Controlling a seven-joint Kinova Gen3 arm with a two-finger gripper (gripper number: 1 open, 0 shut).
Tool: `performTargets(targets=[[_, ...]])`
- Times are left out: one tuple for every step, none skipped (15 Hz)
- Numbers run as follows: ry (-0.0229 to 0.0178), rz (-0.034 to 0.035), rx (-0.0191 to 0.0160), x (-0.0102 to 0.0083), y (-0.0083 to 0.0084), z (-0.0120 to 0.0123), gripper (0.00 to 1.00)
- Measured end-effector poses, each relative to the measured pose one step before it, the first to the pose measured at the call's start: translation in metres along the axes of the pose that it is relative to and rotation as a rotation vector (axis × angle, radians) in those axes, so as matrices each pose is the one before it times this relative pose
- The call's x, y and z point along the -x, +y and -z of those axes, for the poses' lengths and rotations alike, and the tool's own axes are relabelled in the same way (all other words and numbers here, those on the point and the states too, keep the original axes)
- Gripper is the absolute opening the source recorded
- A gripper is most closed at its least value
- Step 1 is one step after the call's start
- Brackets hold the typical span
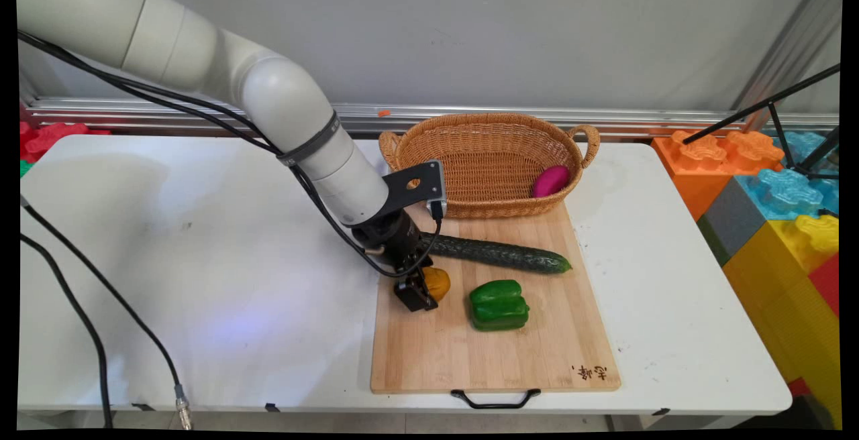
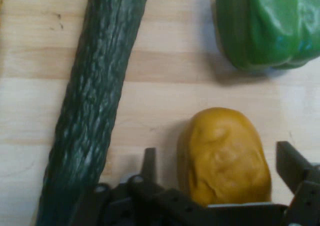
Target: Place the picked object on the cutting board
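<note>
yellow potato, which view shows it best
The hand view. There the yellow potato fills the lower middle, lumpy and whole, lying between the open gripper fingers on the cutting board, beside the cucumber. In the main view only a small part of it peeks out from behind the gripper.

A dark green cucumber [image 1: 498, 253] with a bumpy, ridged skin, a glossy bright green bell pepper [image 1: 498, 304] and a mustard-yellow potato [image 2: 223, 156] lie on a pale wooden cutting board [image 1: 470, 353] with light and tan grain bands and a black handle. The tan woven basket [image 1: 488, 158] holds a magenta item [image 1: 550, 180]. The tabletop [image 1: 201, 279] is white, and the gripper [image 1: 423, 299] is black.
</note>
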Motion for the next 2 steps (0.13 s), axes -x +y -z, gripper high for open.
performTargets(targets=[[0.00324, -0.00656, 0.00289, -0.00043, 0.0009, 0.00072, 1.0], [0.00338, -0.00529, 0.00059, -0.001, 0.00111, 0.00186, 1.0]])
